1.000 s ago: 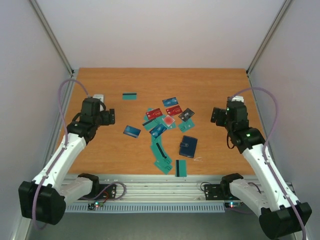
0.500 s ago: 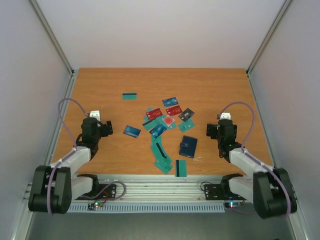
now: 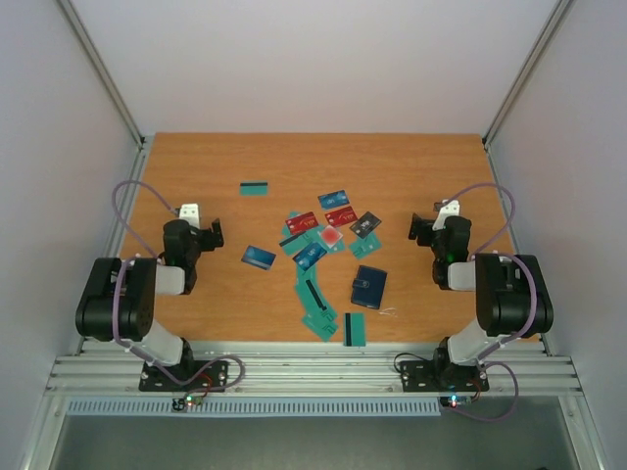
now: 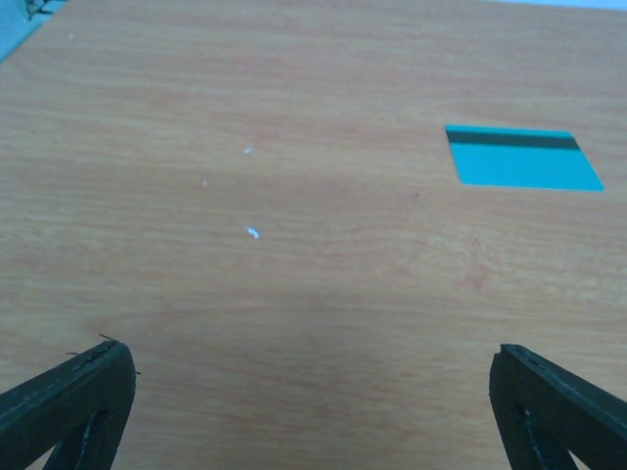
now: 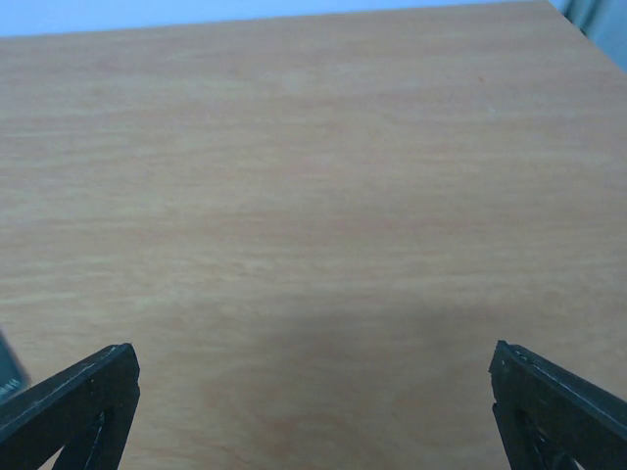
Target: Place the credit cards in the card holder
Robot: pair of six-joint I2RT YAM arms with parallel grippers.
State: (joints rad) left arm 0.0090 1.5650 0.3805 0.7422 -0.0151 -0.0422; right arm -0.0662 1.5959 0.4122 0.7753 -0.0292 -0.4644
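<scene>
1. We see a wooden bench (image 3: 196, 166) between pale walls.
2. Left pincer (image 4: 312, 390) and right pincer (image 5: 313, 390) both gape apart, empty.
3. The card holder (image 3: 368, 286) lies lengthwise front-to-back among scattered credit cards (image 3: 310, 257), nearest the right pincer, inward of it.

No legible text; credit cards (image 3: 315, 257) print too small.

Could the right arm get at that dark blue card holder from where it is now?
Probably yes. The card holder lies flat on the table, to the left of the right gripper, which is open and empty, and nothing stands between them.
</scene>
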